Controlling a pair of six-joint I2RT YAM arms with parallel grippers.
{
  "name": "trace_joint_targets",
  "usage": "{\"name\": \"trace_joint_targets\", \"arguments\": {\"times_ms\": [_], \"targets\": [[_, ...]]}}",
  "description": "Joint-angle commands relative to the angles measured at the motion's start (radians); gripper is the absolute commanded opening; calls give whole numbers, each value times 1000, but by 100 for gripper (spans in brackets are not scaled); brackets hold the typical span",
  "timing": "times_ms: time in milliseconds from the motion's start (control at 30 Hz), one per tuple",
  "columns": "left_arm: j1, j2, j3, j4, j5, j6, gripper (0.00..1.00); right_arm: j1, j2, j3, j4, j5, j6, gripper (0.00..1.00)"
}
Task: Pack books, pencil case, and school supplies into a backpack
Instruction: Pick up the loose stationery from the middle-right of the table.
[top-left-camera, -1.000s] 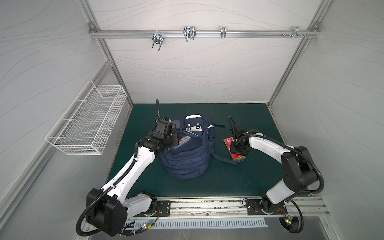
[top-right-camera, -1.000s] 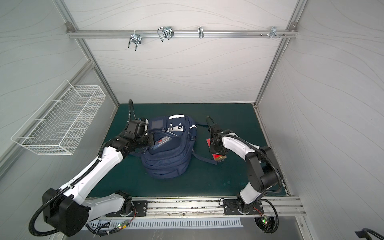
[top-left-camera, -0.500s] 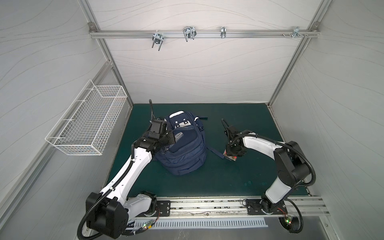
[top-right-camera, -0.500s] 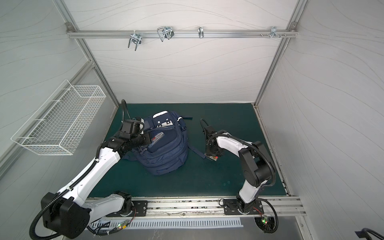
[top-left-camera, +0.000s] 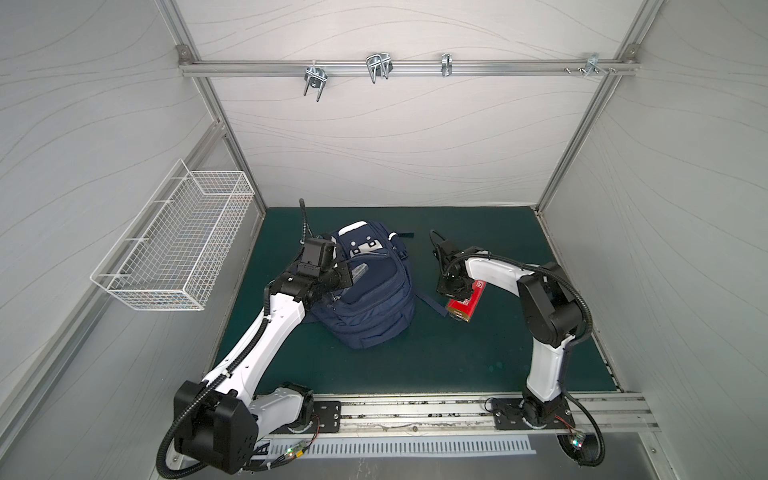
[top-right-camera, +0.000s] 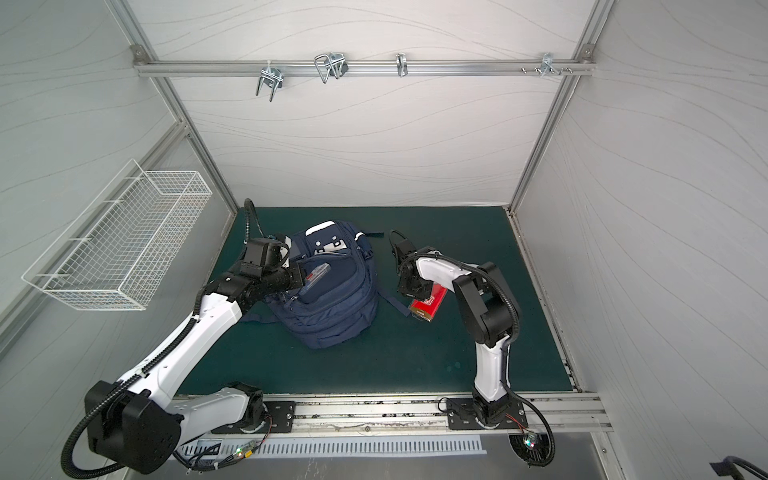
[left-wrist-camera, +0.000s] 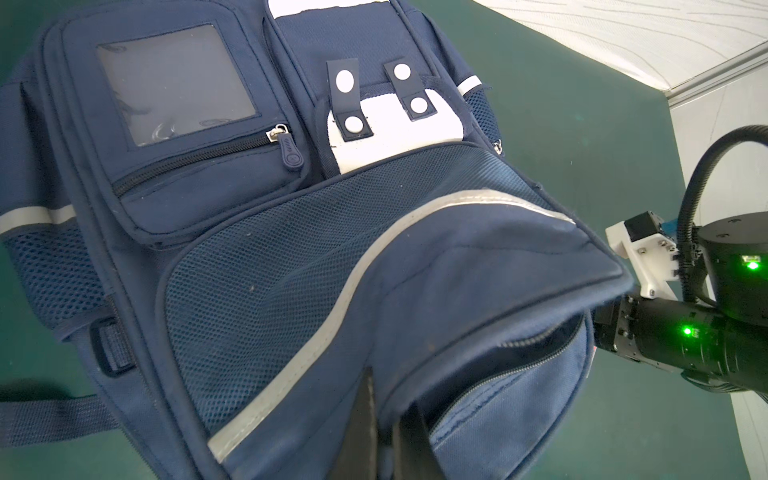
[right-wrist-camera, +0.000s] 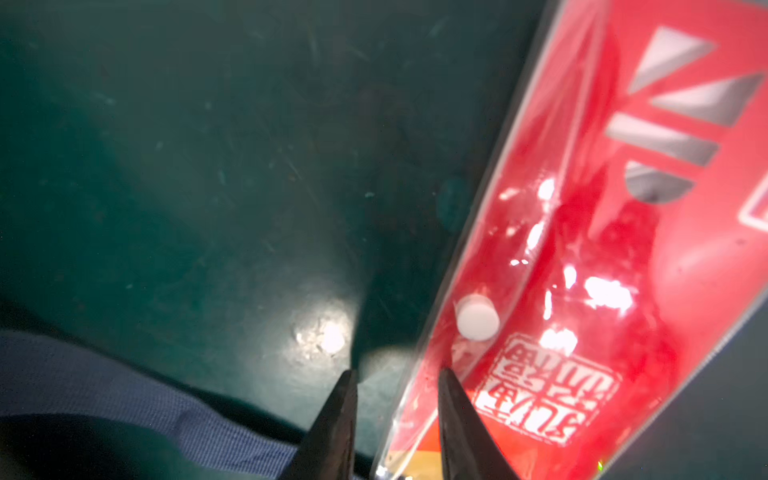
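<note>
The backpack (top-left-camera: 365, 299) fills the middle-left of the mat (top-left-camera: 415, 365), and the left arm (top-left-camera: 274, 328) closes off its left flank. Its strap (top-left-camera: 432, 305) trails across the narrow lane to the red book (top-left-camera: 465, 307), which the right arm (top-left-camera: 494, 270) arches over. The front strip before the rail (top-left-camera: 415, 415) and the far right corner lie open. Under the lifted flap (left-wrist-camera: 478, 257) the mouth seems narrow; its depth is hidden.

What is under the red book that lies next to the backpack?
A tan-brown edge shows below the red book. It is likely another book, lying on the green mat. The red book hides its cover and anything further beneath.
</note>
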Motion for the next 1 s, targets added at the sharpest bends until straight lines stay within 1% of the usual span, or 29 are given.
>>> {"name": "trace_joint_targets", "arguments": {"times_ms": [0, 100, 300, 367, 467, 533, 600, 633, 667, 767, 867, 967], "targets": [[-4, -22, 33, 131, 36, -30, 0, 16, -19, 7, -82, 57, 73, 37], [-4, -21, 35, 131, 45, -30, 0, 27, -39, 0, -119, 114, 75, 43], [-7, -19, 35, 138, 58, -26, 0, 34, 7, -10, -77, 69, 83, 42], [-17, -22, 35, 138, 55, -21, 0, 36, 35, 4, -72, 57, 83, 36], [-30, -21, 35, 136, 46, -16, 0, 35, 60, 19, -75, 65, 79, 23], [-33, -16, 36, 136, 52, -15, 0, 34, 55, 13, -71, 74, 75, 16], [-43, -12, 36, 136, 52, -14, 0, 32, 42, 5, -72, 86, 67, 7], [-47, -9, 36, 136, 55, -13, 0, 31, 31, 2, -72, 94, 64, 3], [-52, -6, 37, 139, 62, -14, 0, 31, 14, -2, -73, 103, 56, 0], [-73, 17, 43, 139, 86, -10, 0, 33, -60, -26, -74, 134, 27, 0], [-120, 52, 60, 127, 118, 2, 0, 34, -175, -57, -98, 188, -14, 0], [-151, 73, 62, 136, 160, -5, 0, 40, -323, -89, -116, 221, -81, 0]]}}
